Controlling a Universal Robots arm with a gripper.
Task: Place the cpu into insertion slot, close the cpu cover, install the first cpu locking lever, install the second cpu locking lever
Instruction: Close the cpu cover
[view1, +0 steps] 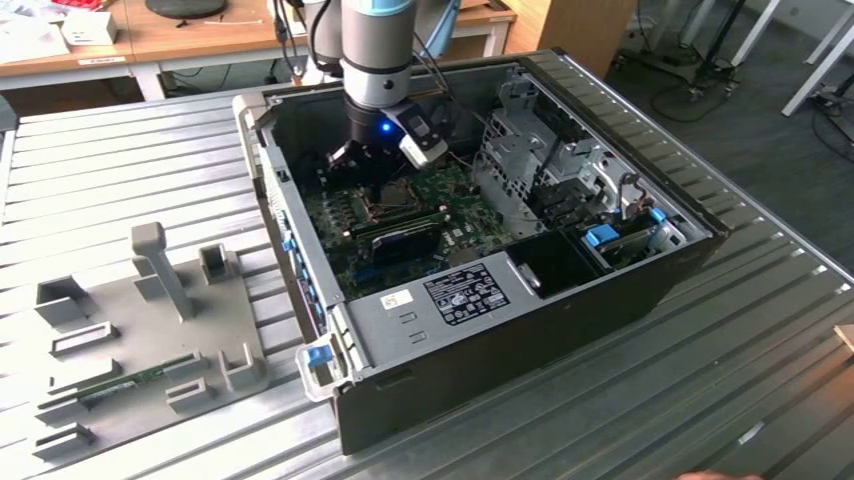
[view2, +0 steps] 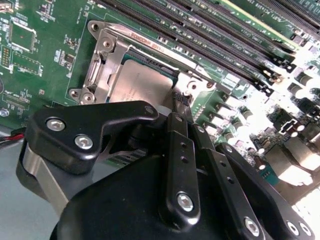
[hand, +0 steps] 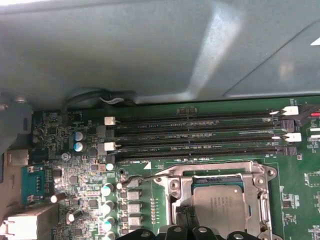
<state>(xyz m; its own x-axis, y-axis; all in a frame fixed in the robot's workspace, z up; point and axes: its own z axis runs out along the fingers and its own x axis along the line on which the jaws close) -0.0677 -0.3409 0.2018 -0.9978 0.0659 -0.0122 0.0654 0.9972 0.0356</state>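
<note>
The cpu (view2: 142, 82) (hand: 220, 202) lies flat in the insertion slot (view1: 391, 196) on the green board inside the open computer case. The silver cpu cover (view2: 102, 60) (hand: 175, 192) lies down around it, and the chip's metal top shows through its window. A thin wire lever (hand: 140, 176) sticks out from the cover's corner. My gripper (view1: 363, 165) (view2: 180, 97) hangs right over the socket. Its black fingers (view2: 176, 150) meet in one narrow tip at the cover's edge beside the cpu, shut with nothing visible between them.
Long black memory slots (hand: 200, 135) (view2: 210, 35) run beside the socket, and capacitors (hand: 107, 190) stand near it. The case wall (hand: 150, 50) rises close behind. A drive cage (view1: 534, 130) fills the case's far side. A grey fixture plate (view1: 147, 330) sits at the exterior view's left.
</note>
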